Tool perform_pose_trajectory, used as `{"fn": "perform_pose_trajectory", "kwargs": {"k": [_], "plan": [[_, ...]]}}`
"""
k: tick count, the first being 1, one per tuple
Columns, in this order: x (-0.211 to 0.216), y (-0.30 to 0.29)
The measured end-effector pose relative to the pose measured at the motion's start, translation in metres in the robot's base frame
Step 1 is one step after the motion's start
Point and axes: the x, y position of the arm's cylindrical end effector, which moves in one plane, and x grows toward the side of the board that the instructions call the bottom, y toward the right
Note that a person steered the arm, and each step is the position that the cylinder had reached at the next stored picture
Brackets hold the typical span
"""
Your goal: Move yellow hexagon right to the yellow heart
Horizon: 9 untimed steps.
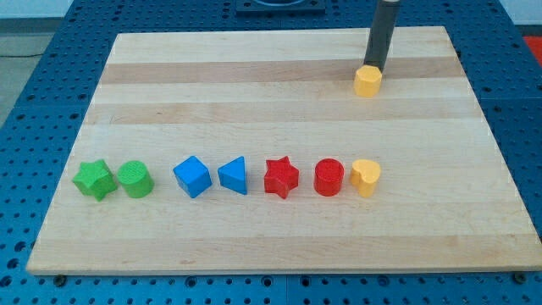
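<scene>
The yellow hexagon (pixel 367 81) sits near the view's top right of the wooden board. My tip (pixel 373 67) stands right behind it, at its upper edge, touching or nearly touching it. The yellow heart (pixel 366 178) lies lower down, almost straight below the hexagon, at the right end of a row of blocks.
The row runs across the lower board: green star (pixel 94 179), green cylinder (pixel 135 180), blue cube (pixel 192 176), blue triangle (pixel 233 175), red star (pixel 281 178), red cylinder (pixel 329 178). The board's edge (pixel 508 203) slopes down the right side, with a blue perforated table beyond.
</scene>
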Motion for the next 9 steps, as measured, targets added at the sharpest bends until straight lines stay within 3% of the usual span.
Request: {"fn": "perform_pose_trajectory", "kwargs": {"k": [2,5,9], "plan": [[0.045,-0.012],[0.056,-0.075],[0.124,-0.056]]}}
